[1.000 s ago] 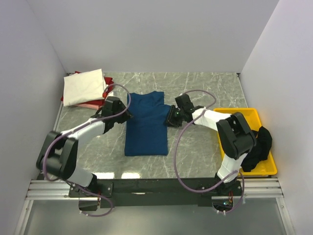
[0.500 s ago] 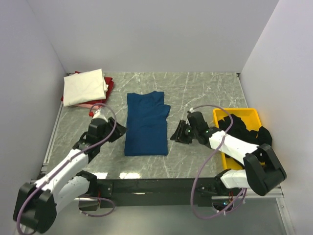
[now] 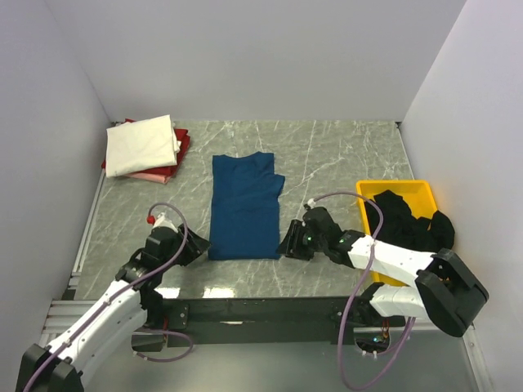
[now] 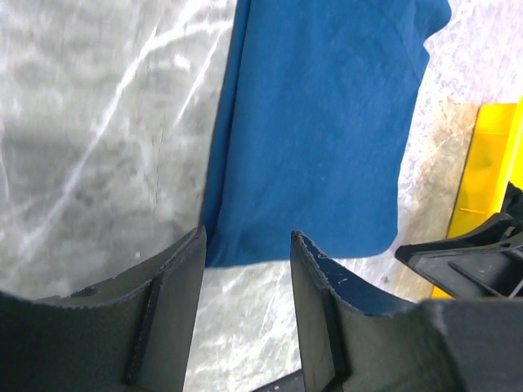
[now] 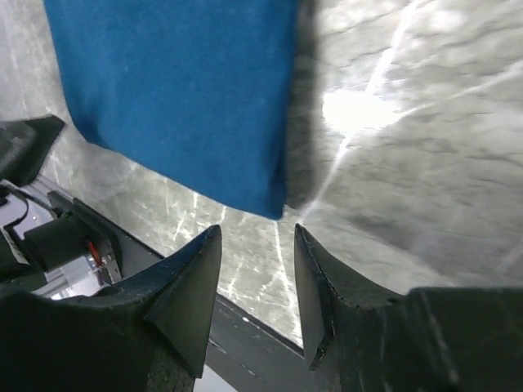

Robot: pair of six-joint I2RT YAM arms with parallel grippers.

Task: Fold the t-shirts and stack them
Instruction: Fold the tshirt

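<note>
flat t-shirt point(image 3: 243, 208): is lying mid-table point(image 3: 327, 155).
folded stack point(image 3: 143, 145): is sitting far left.
tray point(image 3: 409, 189): is sitting near right, holding a crumpled t-shirt point(image 3: 409, 224).
left gripper point(image 3: 192, 249): is standing just left of the flat t-shirt's near edge.
right gripper point(image 3: 290, 243): is standing just right of it.

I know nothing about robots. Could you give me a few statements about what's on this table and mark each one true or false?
1. The blue t-shirt lies flat in the middle of the table. True.
2. The left hand grips the blue t-shirt. False: it is open and empty, beside the shirt's near corner.
3. A cream t-shirt tops the pile at the far left. True.
4. The yellow tray is empty. False: a black garment lies in it, spilling over the rim.
5. The right hand is shut. False: it is open.
</note>
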